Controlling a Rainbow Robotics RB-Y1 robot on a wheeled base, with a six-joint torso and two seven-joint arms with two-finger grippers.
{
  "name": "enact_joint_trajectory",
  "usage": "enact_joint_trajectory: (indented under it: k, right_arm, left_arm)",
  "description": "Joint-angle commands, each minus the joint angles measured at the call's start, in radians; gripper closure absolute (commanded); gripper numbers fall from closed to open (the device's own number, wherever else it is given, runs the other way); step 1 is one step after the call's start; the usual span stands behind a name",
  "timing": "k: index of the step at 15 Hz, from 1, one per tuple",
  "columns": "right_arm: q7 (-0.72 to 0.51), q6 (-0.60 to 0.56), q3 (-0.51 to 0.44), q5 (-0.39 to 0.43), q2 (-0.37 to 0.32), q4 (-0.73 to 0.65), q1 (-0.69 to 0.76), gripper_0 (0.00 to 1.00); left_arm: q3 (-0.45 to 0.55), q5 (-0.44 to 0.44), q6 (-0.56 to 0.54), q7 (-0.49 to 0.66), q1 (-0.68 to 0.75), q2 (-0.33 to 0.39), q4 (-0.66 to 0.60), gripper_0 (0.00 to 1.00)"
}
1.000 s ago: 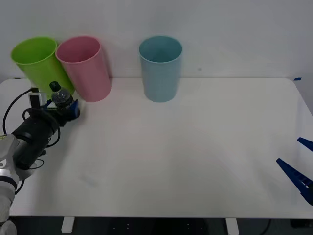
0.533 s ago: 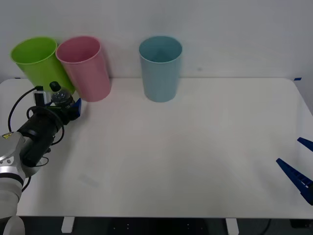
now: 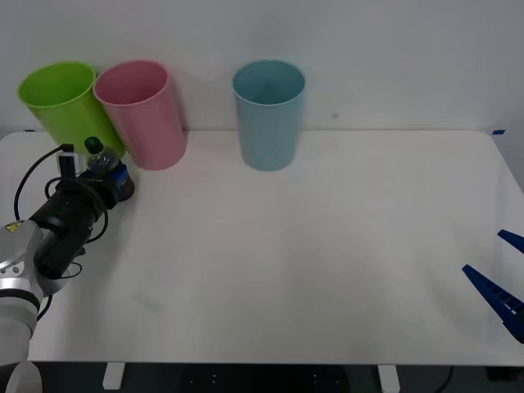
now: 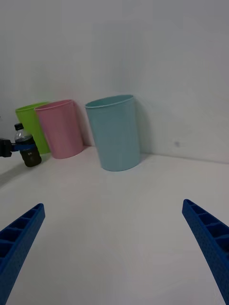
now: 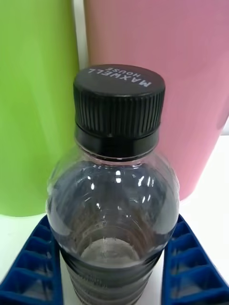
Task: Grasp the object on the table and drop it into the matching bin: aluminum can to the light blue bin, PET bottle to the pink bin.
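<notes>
White and bare across its middle, the counter (image 3: pixel 327 246) carries the right hand (image 3: pixel 498 278) at its near right edge, blue ribbed fingers (image 4: pixel 210 248) spread wide apart with nothing between them, well away from everything else. At the far left side, the left hand (image 3: pixel 115 182) is closed on the PET bottle (image 3: pixel 105 170), the blue fingers (image 5: pixel 191 267) pressing against both sides of the clear body just under its shoulder. The bottle stands upright with its black ribbed cap (image 5: pixel 119 102) up, dark liquid low in the body; in the right wrist view its base looks to be on or just above the counter, and which cannot be told. A black cable (image 3: pixel 33 176) loops beside the left arm's dark wrist. Just behind the bottle rise two tall bins that crowd it closely: the lime green bin (image 3: pixel 65 106) to the left and the pink bin (image 3: pixel 143 115) to the right, their sides almost touching each other, both far taller than the bottle. The rim of the pink bin stands well above the cap. Farther right along the back edge, apart from the pair, stands the light blue bin (image 3: pixel 268 115), with a plain pale wall (image 3: pixel 393 57) behind all three.
</notes>
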Motion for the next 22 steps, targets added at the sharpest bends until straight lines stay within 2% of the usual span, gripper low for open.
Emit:
enact_joint_trajectory:
  k: [1, 5, 8, 12, 15, 20, 22]
  right_arm:
    - [0.0, 0.0, 0.0, 0.0, 0.0, 0.0, 0.0, 0.0]
    - [0.0, 0.0, 0.0, 0.0, 0.0, 0.0, 0.0, 0.0]
    - [0.0, 0.0, 0.0, 0.0, 0.0, 0.0, 0.0, 0.0]
    - [0.0, 0.0, 0.0, 0.0, 0.0, 0.0, 0.0, 0.0]
    - [0.0, 0.0, 0.0, 0.0, 0.0, 0.0, 0.0, 0.0]
    - [0.0, 0.0, 0.0, 0.0, 0.0, 0.0, 0.0, 0.0]
    - [0.0, 0.0, 0.0, 0.0, 0.0, 0.0, 0.0, 0.0]
  left_arm:
    - [-0.003, 0.001, -0.001, 0.004, 0.002, 0.002, -0.001, 1.0]
    - [-0.004, 0.016, -0.039, 0.004, 0.015, 0.014, -0.003, 1.0]
    - [-0.02, 0.048, -0.07, 0.003, 0.057, 0.031, -0.051, 1.0]
    - [-0.084, 0.151, -0.071, 0.013, 0.167, 0.062, -0.189, 1.0]
    - [-0.127, 0.234, -0.07, 0.033, 0.281, 0.091, -0.342, 1.0]
    - [-0.132, 0.311, -0.062, 0.082, 0.44, 0.101, -0.589, 1.0]
    - [-0.124, 0.328, -0.053, 0.159, 0.474, 0.101, -0.661, 1.0]
